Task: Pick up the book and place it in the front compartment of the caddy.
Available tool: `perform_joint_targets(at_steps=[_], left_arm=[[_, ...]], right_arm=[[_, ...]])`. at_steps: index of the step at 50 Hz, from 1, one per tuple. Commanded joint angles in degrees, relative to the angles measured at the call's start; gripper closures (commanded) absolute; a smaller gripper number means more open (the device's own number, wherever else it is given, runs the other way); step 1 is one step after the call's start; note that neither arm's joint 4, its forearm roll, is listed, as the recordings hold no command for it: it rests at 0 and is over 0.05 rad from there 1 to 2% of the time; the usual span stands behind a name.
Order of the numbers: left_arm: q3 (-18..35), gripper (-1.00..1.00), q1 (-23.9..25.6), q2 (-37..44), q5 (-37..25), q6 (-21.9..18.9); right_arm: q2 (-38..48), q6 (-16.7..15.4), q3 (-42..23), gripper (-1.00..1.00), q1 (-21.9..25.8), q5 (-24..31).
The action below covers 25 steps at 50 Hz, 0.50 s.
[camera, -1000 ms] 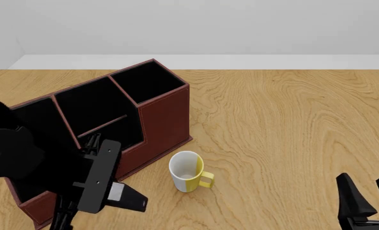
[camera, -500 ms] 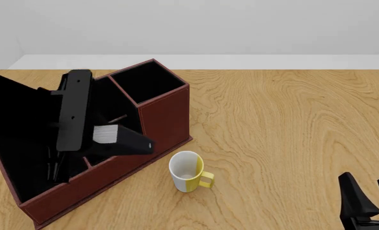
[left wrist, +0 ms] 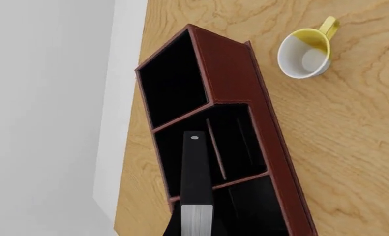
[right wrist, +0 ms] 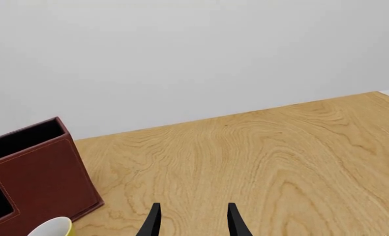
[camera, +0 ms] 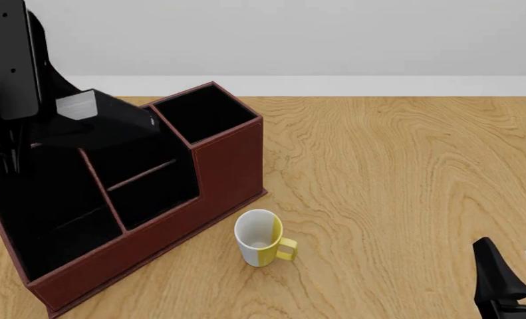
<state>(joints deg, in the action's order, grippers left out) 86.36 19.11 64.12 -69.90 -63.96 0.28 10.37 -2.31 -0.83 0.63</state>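
Pick-up done, placing left: small thick black-covered book with white page edges clenched in the left gripper's jaws above the reddish-brown leather-look caddy, front compartment unfilled; right gripper idle, jaws parted.

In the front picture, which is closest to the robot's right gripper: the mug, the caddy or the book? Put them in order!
From the right gripper, low on the right:
1. Mug, standing to its left, near the caddy's front wall.
2. Caddy, farther left.
3. Book, held up by the left gripper over the caddy's far left.
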Motion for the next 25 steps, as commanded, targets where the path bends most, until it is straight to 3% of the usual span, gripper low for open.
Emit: perform_joint_targets(at_steps=[1, 11, 25], left_arm=[[6.3, 1.00, -2.6, 3.4, 0.0, -0.8], [12.7, 1.00, -2.9, 9.8, 0.0, 1.9], [10.4, 1.00, -8.0, 11.6, 0.3, -1.1]], right_arm=[[0.2, 0.2, 0.0, -1.00, -0.4, -0.2], [0.3, 0.5, 0.1, -1.00, -0.9, -0.4], [0.0, 1.0, 0.0, -1.00, -1.1, -0.1]])
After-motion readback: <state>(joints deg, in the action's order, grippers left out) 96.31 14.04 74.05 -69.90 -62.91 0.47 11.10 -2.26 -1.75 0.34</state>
